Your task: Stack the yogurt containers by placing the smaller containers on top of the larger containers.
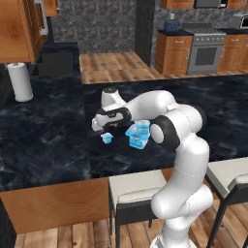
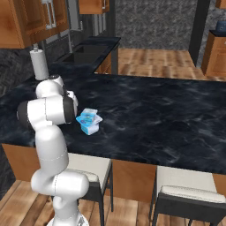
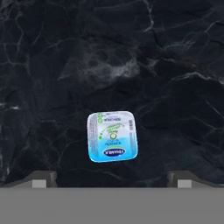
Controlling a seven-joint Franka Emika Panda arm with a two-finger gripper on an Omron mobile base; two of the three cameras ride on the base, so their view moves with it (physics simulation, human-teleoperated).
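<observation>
On dark marble tabletop (image 1: 48,140), claw (image 3: 112,179) spread wide above tiny yogurt tub (image 3: 112,136), medium tub (image 1: 141,128) stacked on largest tub (image 1: 137,141)

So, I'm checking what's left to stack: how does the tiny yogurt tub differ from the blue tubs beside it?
The tiny tub is clearly smaller than the stacked tubs. It sits alone, directly on the dark counter, while those already rest one on another. It lies below the open gripper; the stack stands apart, to the side. They share light-blue bodies, white rims and a squarish shape.
</observation>
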